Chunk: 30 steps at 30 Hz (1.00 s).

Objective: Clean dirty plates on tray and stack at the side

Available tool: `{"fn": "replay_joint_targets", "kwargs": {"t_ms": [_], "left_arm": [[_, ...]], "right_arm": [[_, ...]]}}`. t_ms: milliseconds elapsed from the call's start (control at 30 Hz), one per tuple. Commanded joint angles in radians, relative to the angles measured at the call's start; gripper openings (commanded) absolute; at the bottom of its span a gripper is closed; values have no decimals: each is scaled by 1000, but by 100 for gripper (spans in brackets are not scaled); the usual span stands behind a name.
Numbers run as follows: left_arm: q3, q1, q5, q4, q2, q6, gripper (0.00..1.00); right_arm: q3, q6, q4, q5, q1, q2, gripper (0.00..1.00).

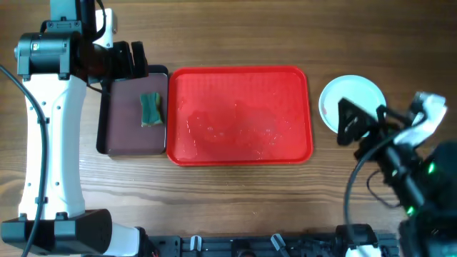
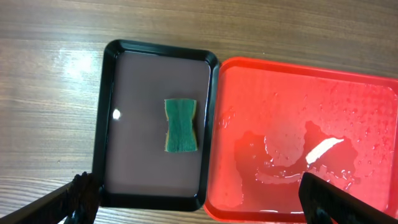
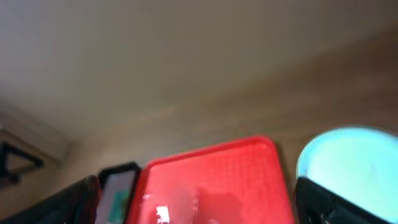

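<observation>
Bench (image 1: 235, 207) condition, near edge first?

— Bare wood along the near edge. Right of centre, the right end effector (image 1: 345, 123) hangs over the near rim of the plates (image 1: 355, 91), fingers spread wide, nothing between them.

— Plates located where?

— On the bench just right of the tray (image 1: 307, 107), off it. From above only one white disc shows; how many lie beneath I cannot tell. The tray carries no plate, only a wet film.

— Handling assessment?

— Judged rigid, light and smooth, and likely slippery if damp; a knock could chip them. Best purchase is the outer rim, one finger above and one below, since the flat face offers no hold.

— Far left?

— A dark tray (image 1: 107, 143) holds a green sponge (image 1: 151, 108). The left end effector (image 1: 128, 57) hovers at its far end, fingers apart, empty.
</observation>
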Motion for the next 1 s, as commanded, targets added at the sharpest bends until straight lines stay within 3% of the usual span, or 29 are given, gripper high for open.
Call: {"fn": "replay_joint_targets", "kwargs": {"t_ms": [0,167,333,533,967], "left_arm": [[1,1,11,0,0,2,100],[1,1,11,0,0,2,100],[1,1,11,0,0,2,100],[1,1,11,0,0,2,100],[1,1,11,0,0,2,100]], "right_arm": [[-247,-192,144,17,3,-160,99],[-631,-279,497,13,8,-378,100],[-880,-281,700,13,32,-513,99],[-1007,-281,721,14,43,-599,100],[-1007,-278,705,25,42,-603,100]]}}
